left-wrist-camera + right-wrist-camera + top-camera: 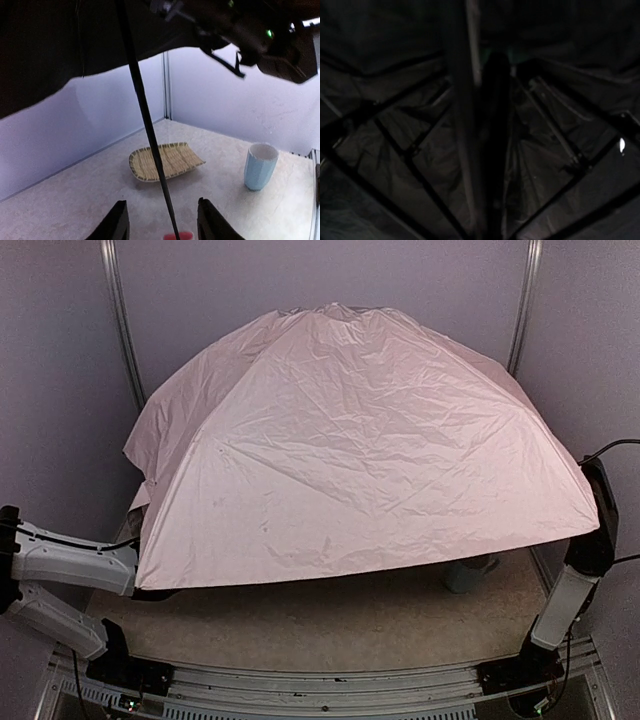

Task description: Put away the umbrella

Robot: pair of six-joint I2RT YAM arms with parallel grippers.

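**Collapsing the open canopy is the step in hand**

Standing fully spread, the umbrella [350,440] covers most of the table [350,630] in the overhead view, its pale pink fabric taut and nothing yet folded. Both arms reach in beneath it, the left arm [70,560] from one side and the right arm [585,540] from the other.

From the left wrist, the left gripper [161,202] has its fingers spread with the thin dark shaft [145,115] running up between them, apparently untouched. A sliver of the pink handle [177,236] shows at the bottom edge.

Next, I judge, that gripper must pinch the shaft or handle to steady it while the other arm draws the ribs inward.

The right wrist view shows only black lining and ribs, so I cannot tell whether the right gripper is spread or clamped. The canopy hides both grippers from above. A bamboo tray [165,160] and a pale blue cup [260,165] sit beyond the shaft.
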